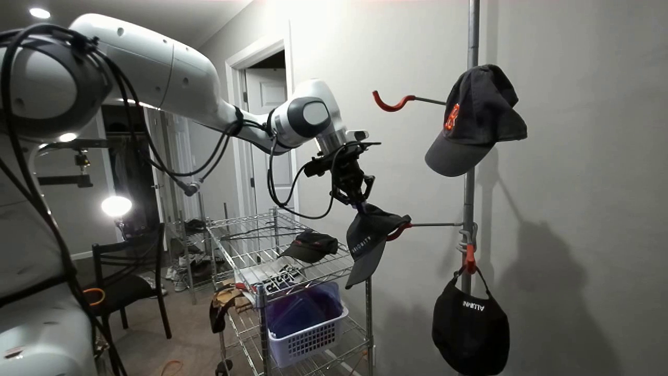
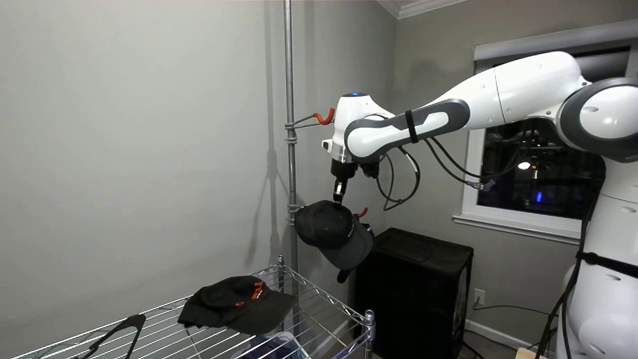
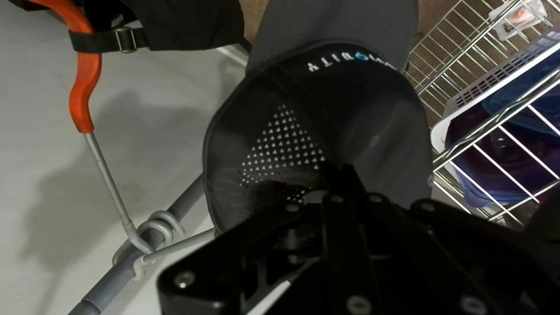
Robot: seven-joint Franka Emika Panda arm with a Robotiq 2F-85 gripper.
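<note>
Pincer clamped on top of dark, domed fabric cap; perforated panel, smooth brim.

In the wrist view, the tips of my end effector blur into the crown of the dark grey fabric baseball cap, hiding my exact pinch point. That cap's white lettering curves out of sight, and its brim passes the top edge. In an exterior view it covers the tip of the red-coated metal hook. The black fabric cap with white lettering is cropped above in the wrist view. In an exterior view, the silver wire tabletop and a curved black strip run off the bottom edge.
</note>
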